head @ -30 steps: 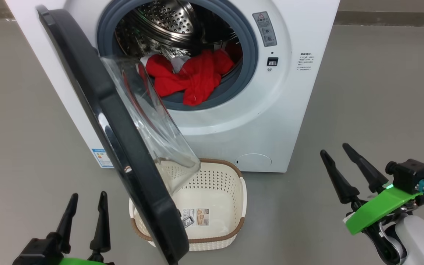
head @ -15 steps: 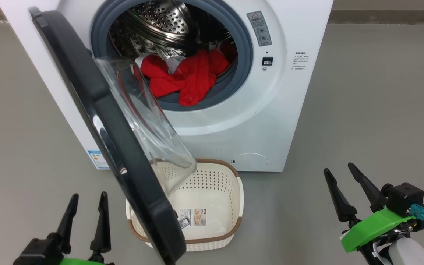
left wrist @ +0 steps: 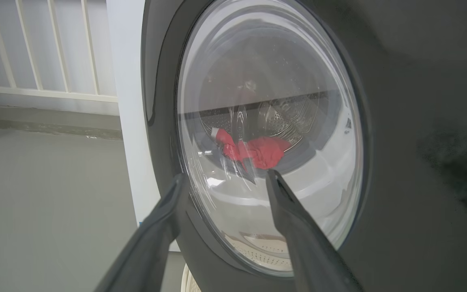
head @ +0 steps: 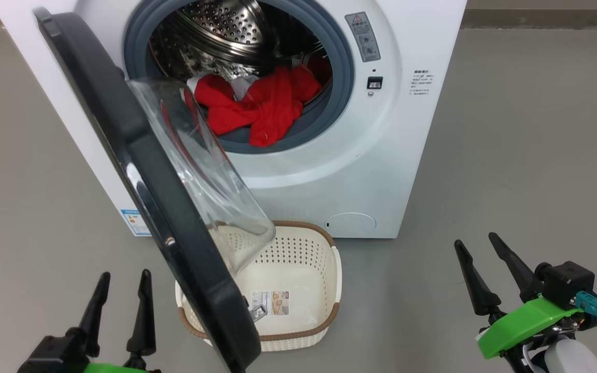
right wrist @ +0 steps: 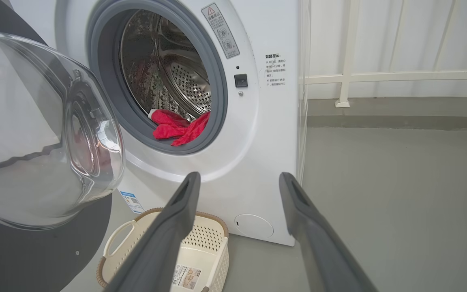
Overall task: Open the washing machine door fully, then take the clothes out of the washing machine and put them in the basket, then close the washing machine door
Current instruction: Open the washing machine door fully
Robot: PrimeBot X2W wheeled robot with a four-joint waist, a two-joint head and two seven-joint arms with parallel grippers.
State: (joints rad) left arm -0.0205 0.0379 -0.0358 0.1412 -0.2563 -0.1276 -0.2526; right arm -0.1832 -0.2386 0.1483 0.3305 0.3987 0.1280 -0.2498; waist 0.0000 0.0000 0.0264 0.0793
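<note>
A big white boxy front-loading washing machine (head: 392,155) stands on the grey floor (head: 526,155). Its round door (head: 138,155), a glossy black rim around a bulging clear glass bowl, is swung out towards the robot on its left side. Seen from above, the door covers the left end of the small cream perforated plastic basket (head: 298,251) with a brown woven-look rim. The basket sits on the floor just in front of the machine, and a paper label (head: 272,303) lies in its bottom. The bright red soft garment (head: 257,106) with white trim lies bunched at the mouth of the perforated steel drum (head: 226,23), one fold spilling onto the grey rubber ring (head: 340,88). The left pincer (head: 126,273) hovers low, close by the door's outer face, its two dark fingers spread wide and gripping nothing. The right pincer (head: 475,239) hangs well off to the right of machine and basket, also wide and empty.
</note>
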